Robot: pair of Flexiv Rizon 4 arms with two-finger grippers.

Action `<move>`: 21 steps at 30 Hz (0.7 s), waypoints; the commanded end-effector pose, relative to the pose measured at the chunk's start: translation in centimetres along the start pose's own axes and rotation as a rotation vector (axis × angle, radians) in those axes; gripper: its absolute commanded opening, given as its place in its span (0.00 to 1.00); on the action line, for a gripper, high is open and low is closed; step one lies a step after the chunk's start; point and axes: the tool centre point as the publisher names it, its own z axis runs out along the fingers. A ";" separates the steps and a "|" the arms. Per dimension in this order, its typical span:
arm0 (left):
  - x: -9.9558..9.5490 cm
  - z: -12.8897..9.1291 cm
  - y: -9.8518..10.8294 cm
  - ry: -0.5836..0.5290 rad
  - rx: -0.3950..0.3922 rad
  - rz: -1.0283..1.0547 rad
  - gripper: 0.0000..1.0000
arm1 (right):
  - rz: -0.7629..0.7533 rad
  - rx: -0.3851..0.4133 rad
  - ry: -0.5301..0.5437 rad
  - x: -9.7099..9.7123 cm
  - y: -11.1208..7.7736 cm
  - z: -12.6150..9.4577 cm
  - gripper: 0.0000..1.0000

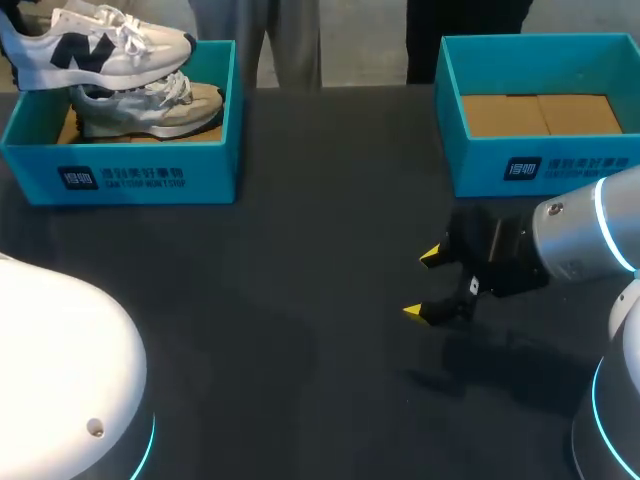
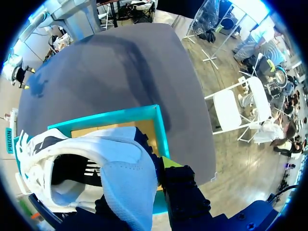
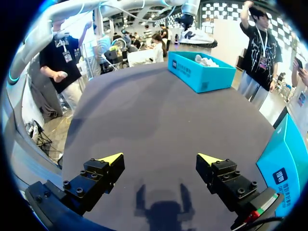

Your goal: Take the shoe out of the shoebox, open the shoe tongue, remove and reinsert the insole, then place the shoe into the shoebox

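A white shoe (image 1: 100, 45) with a navy side mark hangs above the left teal shoebox (image 1: 120, 175), which has a second, grey shoe (image 1: 150, 110) lying in it. In the left wrist view my left gripper (image 2: 144, 180) is shut on the white shoe (image 2: 96, 163) at its heel collar. One yellow-tipped finger (image 2: 168, 162) shows beside the shoe and the other is hidden by it. My right gripper (image 1: 425, 285) stands open low over the dark table, in front of the right shoebox (image 1: 540, 165). In its own view the right gripper (image 3: 160, 159) has nothing between its fingers.
The right shoebox shows only its brown cardboard floor (image 1: 540, 112). The left box (image 3: 202, 72) stands far ahead of the right gripper across the dark table (image 1: 300, 330). My left arm's white base (image 1: 60, 380) fills the near left corner.
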 end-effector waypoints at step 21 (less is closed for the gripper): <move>-0.4 -0.3 -0.9 -0.002 -0.013 -0.001 0.00 | 0.000 0.001 -0.002 0.1 0.0 0.0 1.00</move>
